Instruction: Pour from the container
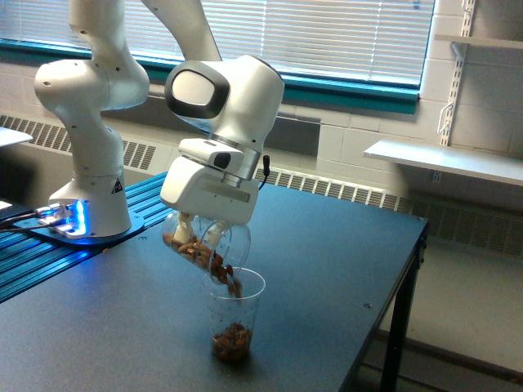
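Gripper: the gripper [196, 231] clamps the tipped container [204, 247] from the side, fingers mostly hidden behind the clear wall.
Container: it hangs above the table [327, 269], tilted steeply, its rim low over the narrow cup [234, 314].
Contents: brown nuts [189, 247] lie along the lower side, several spilling at the lip into the cup below.
Narrow cup: upright on the table, a small brown heap at its bottom.
Arm base: the arm's base [86, 220] stands at the table's far edge, towards the exterior view's left, lit blue.

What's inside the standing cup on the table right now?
The tapered cup holds a small pile of brown nut-like pieces at its bottom. The tilted container overlaps its rim.
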`<action>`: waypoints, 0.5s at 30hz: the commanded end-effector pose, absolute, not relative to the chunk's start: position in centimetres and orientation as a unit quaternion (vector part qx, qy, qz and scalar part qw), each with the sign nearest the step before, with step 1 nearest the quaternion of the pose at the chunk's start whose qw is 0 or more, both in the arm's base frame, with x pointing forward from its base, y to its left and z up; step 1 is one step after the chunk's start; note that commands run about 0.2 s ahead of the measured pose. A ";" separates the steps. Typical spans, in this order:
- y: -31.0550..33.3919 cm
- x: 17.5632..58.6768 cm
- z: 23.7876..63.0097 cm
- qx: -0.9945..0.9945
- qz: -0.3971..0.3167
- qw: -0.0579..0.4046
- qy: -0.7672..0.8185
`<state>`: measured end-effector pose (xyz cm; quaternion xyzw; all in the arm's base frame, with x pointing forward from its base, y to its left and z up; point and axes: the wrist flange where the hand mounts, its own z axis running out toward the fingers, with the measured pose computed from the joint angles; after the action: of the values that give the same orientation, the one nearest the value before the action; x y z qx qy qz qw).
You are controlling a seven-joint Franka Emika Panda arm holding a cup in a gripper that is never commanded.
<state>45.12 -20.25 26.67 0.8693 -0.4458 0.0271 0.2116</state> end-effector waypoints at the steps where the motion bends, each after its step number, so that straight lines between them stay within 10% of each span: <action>1: -20.0 45.9 27.0 0.870 0.028 0.222 -0.439; 15: -19.8 46.6 27.2 0.876 0.019 0.235 -0.420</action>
<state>46.25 -20.14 27.11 0.8704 -0.4353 0.0233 0.2288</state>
